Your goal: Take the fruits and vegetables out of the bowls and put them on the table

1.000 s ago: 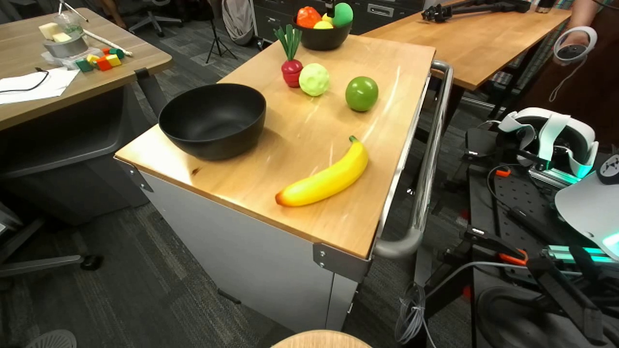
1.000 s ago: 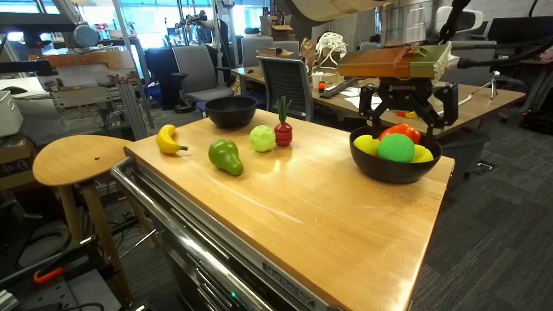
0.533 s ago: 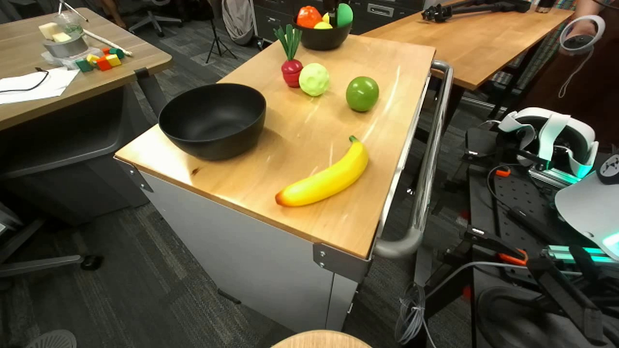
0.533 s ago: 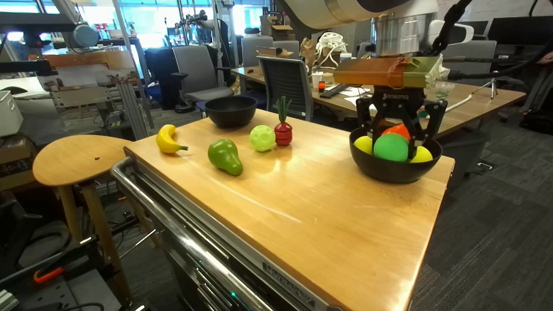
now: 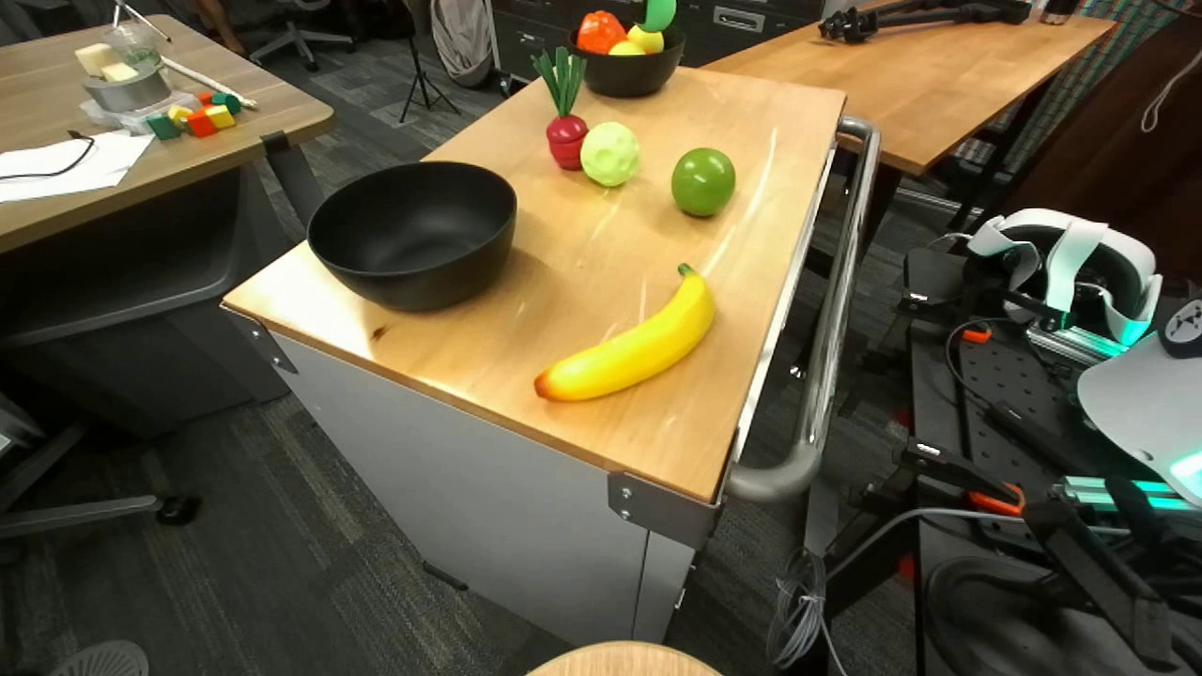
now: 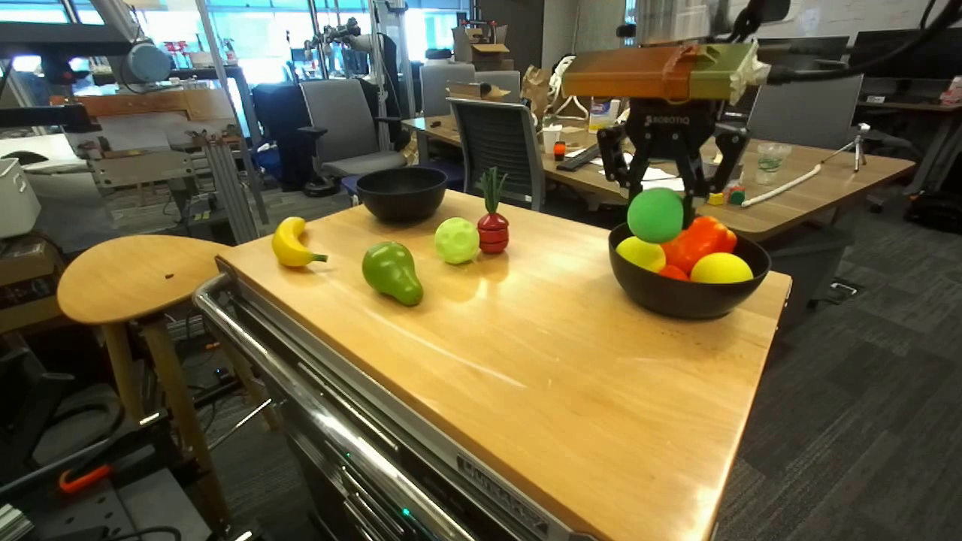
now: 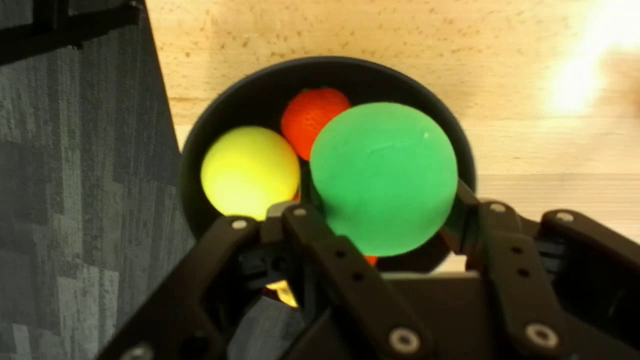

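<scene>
Fruits and vegetables (image 6: 457, 241) lie on the bench (image 6: 541, 353) and in a black bowl (image 6: 669, 301), and a round green fruit (image 7: 384, 175) is held up in the pincer (image 7: 385, 192), which grips it from 2 sides, just above that bowl. In the bowl, an exterior view shows 2 yellow fruits (image 6: 721, 268), a red-orange pepper (image 6: 705, 239) and a small red piece (image 6: 673, 273) low between them. Out on the bench, both exterior views show a banana (image 5: 631, 349), a green pear (image 6: 391, 272) lying on its side, and a pale yellow-green fruit (image 5: 610, 154) just beside an upright, green-topped red vegetable (image 5: 567, 142); I cannot tell whether those 2 touch. A 2nd black bowl (image 5: 413, 282) stands at the banana's end of the bench, well apart from the bowl under the pincer. A round wooden stool (image 6: 139, 274) stands near that end of the bench.
</scene>
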`<state>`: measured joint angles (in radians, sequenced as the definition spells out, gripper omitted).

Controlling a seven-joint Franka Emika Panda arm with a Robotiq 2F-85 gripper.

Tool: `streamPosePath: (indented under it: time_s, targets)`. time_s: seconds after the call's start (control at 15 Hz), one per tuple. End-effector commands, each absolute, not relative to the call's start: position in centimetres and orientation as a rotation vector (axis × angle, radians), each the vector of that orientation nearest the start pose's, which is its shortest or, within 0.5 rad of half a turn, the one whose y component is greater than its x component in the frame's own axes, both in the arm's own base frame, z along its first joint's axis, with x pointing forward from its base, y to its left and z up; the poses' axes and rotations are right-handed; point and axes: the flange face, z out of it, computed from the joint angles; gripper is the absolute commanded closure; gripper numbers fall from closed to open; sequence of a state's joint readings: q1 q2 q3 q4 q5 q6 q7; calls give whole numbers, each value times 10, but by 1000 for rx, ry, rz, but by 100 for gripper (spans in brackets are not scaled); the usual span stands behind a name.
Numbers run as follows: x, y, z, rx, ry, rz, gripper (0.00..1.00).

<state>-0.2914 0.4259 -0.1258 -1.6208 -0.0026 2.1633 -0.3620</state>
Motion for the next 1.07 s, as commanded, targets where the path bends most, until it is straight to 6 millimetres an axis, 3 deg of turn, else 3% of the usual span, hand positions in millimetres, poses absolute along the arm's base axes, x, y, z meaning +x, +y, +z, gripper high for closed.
streamPosePath:
  time_s: [0.0,0.27,0.67,0.87,0.93,1.0]
  targets:
    - [596,-233,425,-3130,-151,-296,70]
    - [569,-223,407,-3030,-469,-310,70]
    - [550,-225,335,-2964,-925,-330,70]
    - [540,-220,309,-2926,-1052,-336,70]
    - [538,-218,305,-2918,-1074,-335,20]
    - [535,-218,304,-2910,-1106,-327,18]
